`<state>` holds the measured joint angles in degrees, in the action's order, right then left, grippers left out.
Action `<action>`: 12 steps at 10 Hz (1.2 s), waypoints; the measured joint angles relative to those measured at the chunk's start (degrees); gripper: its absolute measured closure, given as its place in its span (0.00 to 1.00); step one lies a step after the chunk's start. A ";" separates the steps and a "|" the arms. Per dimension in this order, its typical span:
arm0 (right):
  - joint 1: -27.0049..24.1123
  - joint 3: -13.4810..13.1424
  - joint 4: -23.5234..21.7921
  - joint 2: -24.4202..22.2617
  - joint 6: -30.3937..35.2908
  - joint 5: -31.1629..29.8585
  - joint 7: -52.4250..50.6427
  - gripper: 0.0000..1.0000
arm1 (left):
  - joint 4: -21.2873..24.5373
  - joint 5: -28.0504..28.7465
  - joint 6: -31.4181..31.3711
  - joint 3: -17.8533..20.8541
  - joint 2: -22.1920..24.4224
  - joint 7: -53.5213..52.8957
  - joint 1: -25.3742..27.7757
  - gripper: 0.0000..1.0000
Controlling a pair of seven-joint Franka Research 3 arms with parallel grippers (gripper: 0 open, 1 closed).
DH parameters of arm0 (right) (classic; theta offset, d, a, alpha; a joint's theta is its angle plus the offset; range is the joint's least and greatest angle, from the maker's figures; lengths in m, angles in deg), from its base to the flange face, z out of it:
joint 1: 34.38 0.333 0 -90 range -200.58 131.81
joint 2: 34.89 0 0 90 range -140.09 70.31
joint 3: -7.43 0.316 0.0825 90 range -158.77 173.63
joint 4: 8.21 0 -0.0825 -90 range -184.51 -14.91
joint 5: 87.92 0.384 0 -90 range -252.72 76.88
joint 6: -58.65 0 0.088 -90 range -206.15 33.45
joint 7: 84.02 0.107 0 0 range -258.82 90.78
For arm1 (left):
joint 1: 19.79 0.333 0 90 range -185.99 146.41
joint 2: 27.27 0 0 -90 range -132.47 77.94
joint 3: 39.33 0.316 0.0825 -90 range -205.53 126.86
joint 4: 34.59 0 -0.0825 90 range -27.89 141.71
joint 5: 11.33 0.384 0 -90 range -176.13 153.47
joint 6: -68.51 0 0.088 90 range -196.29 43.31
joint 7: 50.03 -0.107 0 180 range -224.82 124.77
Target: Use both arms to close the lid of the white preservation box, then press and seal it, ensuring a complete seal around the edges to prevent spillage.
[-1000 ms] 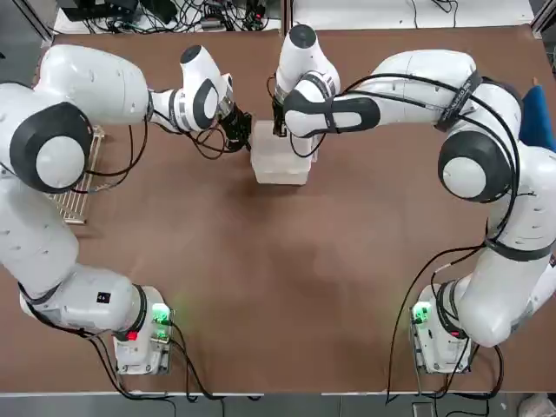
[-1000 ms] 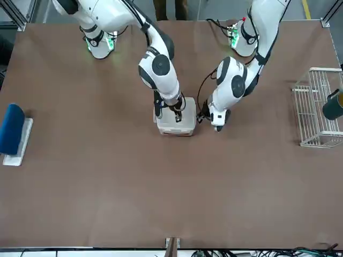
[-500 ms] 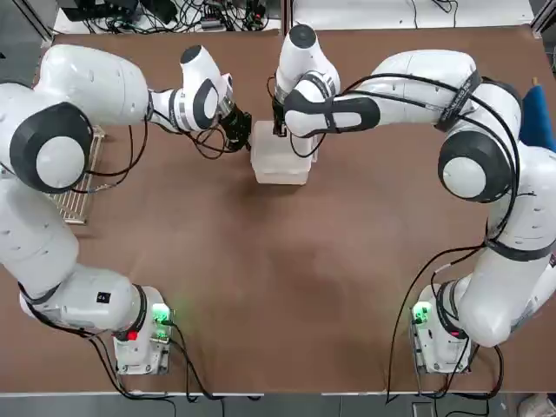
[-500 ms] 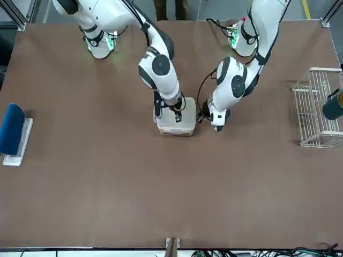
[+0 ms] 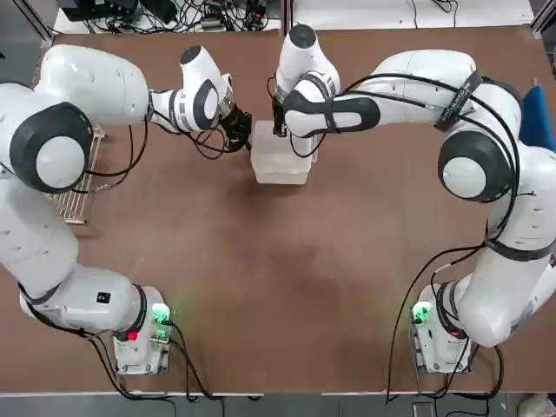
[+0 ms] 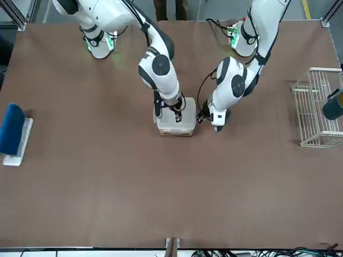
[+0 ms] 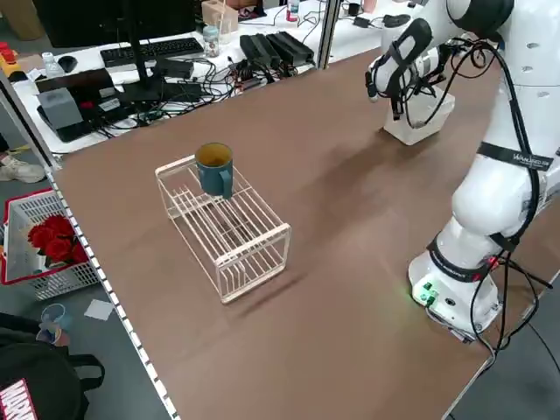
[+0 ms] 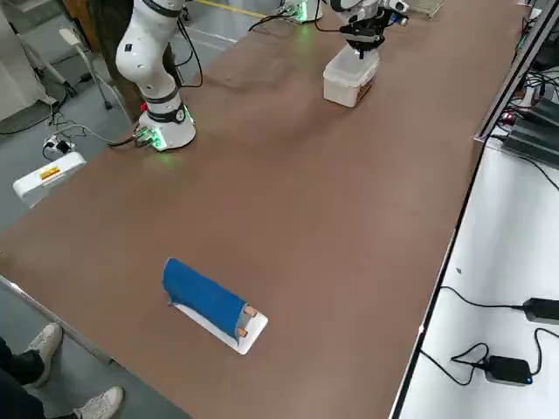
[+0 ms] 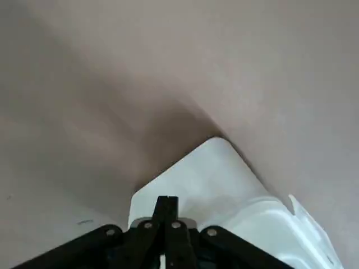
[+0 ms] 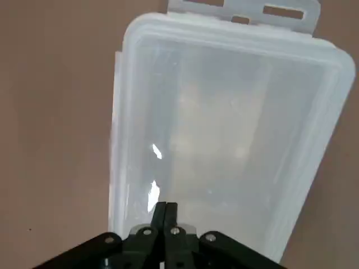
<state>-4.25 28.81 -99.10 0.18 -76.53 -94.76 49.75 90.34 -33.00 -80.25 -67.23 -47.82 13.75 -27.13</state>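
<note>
The white preservation box [image 5: 280,165] stands at the far middle of the table with its lid [image 10: 224,129] lying flat on it. My right gripper [image 6: 178,114] is shut, and in the right wrist view its tips [image 10: 165,210] rest on the lid's top near one edge. A latch tab [image 10: 242,11] sticks out at the lid's opposite end. My left gripper [image 5: 241,132] is shut too. It sits low against the box's left side, with its tips [image 9: 166,204] at the rim by a rounded corner [image 9: 216,143].
A white wire rack [image 7: 223,223] with a teal mug [image 7: 214,166] on top stands at the table's left side. A blue-topped tray [image 8: 205,301] lies at the right side. Cables and gear lie beyond the far edge [image 5: 174,13].
</note>
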 joint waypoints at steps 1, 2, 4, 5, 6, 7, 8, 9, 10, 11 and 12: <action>0.00 0.00 0.00 0.00 0.00 0.00 0.01 0.99 | 0.01 0.00 -0.09 -0.01 0.00 0.35 0.00 0.99; 0.00 0.00 0.00 0.00 0.00 0.00 0.01 0.99 | 0.02 0.00 -0.16 -0.02 0.00 0.49 -0.01 0.99; 0.00 0.00 0.00 0.00 0.00 0.00 0.01 0.99 | 0.02 0.00 -0.63 -0.04 -0.08 1.09 -0.33 0.99; 0.00 0.01 0.00 0.00 0.01 0.00 0.02 0.99 | 0.04 0.00 -1.24 -0.03 -0.18 1.68 -0.79 0.99; 0.00 0.01 0.00 0.00 0.01 0.00 0.02 0.99 | 0.07 0.00 -1.31 0.04 -0.20 1.71 -0.87 0.99; 0.00 0.01 0.00 0.00 0.01 0.00 0.03 0.99 | 0.07 0.00 -1.32 0.04 -0.21 1.72 -0.87 0.99; 0.00 0.01 0.00 0.00 0.01 0.00 0.03 0.99 | 0.07 0.00 -1.33 0.04 -0.22 1.73 -0.87 0.99; 0.00 0.01 0.00 0.00 0.01 0.00 0.03 0.99 | 0.07 0.00 -1.33 0.04 -0.23 1.73 -0.87 0.99; 0.00 0.01 0.00 0.00 0.01 0.00 0.03 0.99 | 0.06 0.03 -1.29 0.05 -0.23 1.70 -0.87 0.99; 0.00 0.02 0.00 0.00 0.01 0.00 0.04 0.99 | -0.09 0.44 -0.62 0.08 -0.18 1.58 -0.86 0.99; 0.00 0.02 0.00 0.01 -0.02 0.00 0.04 0.99 | -0.51 2.15 1.36 0.13 0.11 1.49 -0.75 0.99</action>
<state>-4.24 28.83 -99.10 0.18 -76.55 -94.76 49.79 89.83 -30.86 -78.89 -67.10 -47.71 15.24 -27.88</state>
